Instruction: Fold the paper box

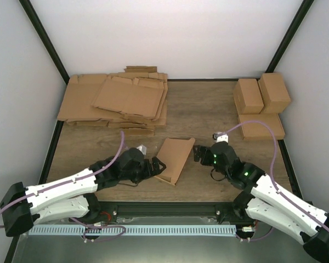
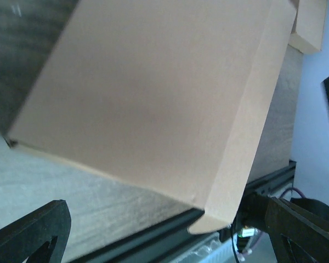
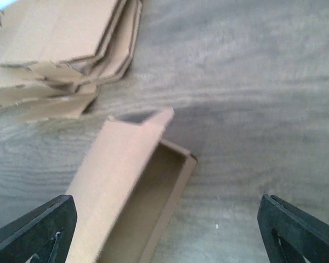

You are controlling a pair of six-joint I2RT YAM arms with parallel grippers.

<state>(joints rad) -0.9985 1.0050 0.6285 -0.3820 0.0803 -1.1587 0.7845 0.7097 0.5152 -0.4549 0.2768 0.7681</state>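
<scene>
Paper box (image 1: pixel 176 158) half-folded on desk (image 1: pixel 219 109), long axis near-to-far, hollow side facing right. Left fingers (image 2: pixel 30 233) just beside box's left edge, spread wide, empty. Right fingers (image 3: pixel 35 224) right of box, wide apart, empty. Flat sheet pile (image 1: pixel 118 101) beyond-left of box; folded boxes (image 1: pixel 260 98) beyond-right.

The left gripper (image 1: pixel 160 167) and the right gripper (image 1: pixel 197 154) point inward toward each other, jaws spread wide.

Stretching as a brown wood-grain counter (image 1: pixel 208 109) beneath the left gripper (image 1: pixel 160 165) and right gripper (image 1: pixel 198 153); rising as plain white walls (image 1: pixel 164 33) well beyond and to either side; framing corners with dark posts (image 1: pixel 44 38); glowing softly, evenly.
</scene>
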